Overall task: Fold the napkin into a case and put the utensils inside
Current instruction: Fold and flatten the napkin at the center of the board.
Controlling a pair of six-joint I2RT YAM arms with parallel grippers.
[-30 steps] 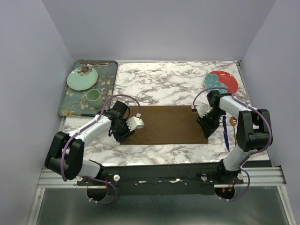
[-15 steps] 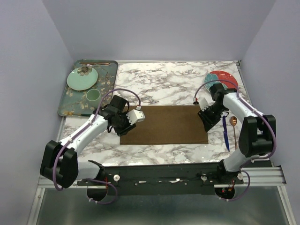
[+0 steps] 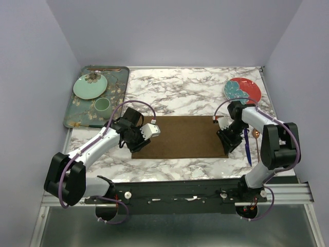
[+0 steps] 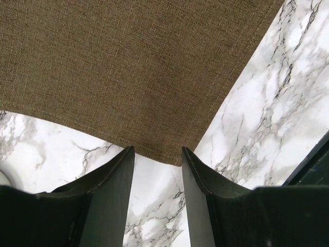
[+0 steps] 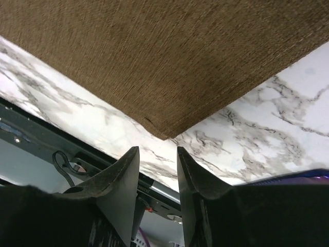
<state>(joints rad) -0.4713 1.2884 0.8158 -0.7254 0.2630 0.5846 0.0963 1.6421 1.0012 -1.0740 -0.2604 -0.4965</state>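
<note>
Left wrist cam has the left gripper (image 4: 157,152) spread and empty, tips right at the near-left corner of the napkin (image 4: 128,67). The right gripper (image 5: 158,150) is the same deal, jaws apart with nothing pinched, at the near-right corner. Top external shows that brown cloth flat as a wide rectangle on the marble table (image 3: 180,90), with the blue-handled utensil (image 3: 247,149) and copper spoon (image 3: 255,135) just off its right edge. Farther back there's a red plate (image 3: 249,92) on the right and a floral tray (image 3: 77,110) holding a green plate (image 3: 90,86) and cup (image 3: 102,105) on the left.
</note>
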